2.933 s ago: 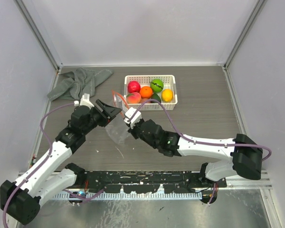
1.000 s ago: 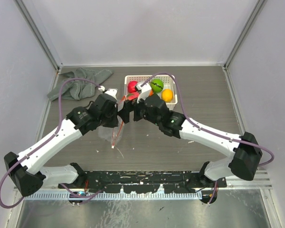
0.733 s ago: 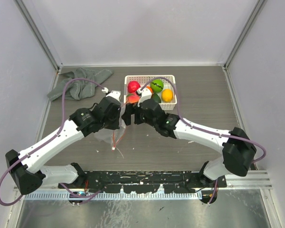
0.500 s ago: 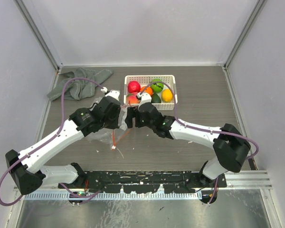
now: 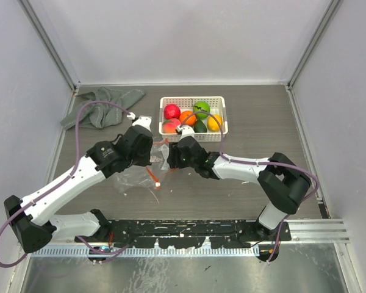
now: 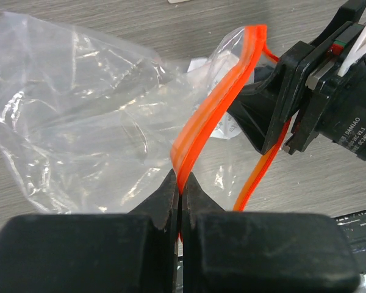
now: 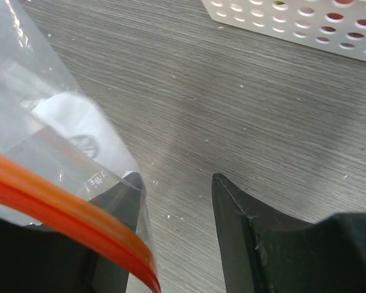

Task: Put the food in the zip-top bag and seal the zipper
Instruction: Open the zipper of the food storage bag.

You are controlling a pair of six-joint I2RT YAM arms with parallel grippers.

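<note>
The clear zip-top bag (image 5: 134, 177) lies crumpled on the table between the arms. My left gripper (image 6: 182, 183) is shut on its orange-red zipper (image 6: 222, 101), which arches up from the jaws. In the top view the left gripper (image 5: 152, 155) faces the right gripper (image 5: 169, 156) across the bag's mouth. My right gripper (image 7: 175, 180) is open. Its left finger (image 7: 119, 201) sits behind the bag's film, with the zipper (image 7: 67, 210) crossing in front. The gap between the fingers is empty. The food (image 5: 187, 117) sits in the white basket (image 5: 192, 98).
A grey cloth (image 5: 104, 105) lies bunched at the back left. The basket's perforated wall (image 7: 305, 24) stands just beyond the right gripper. A loose end of the zipper with a white slider (image 5: 158, 185) rests on the table in front of the bag.
The right gripper has moved from the basket's edge towards me and down to the bag's mouth, and its jaws have opened. The bag has spread flatter on the table. The left gripper has closed on the zipper.
</note>
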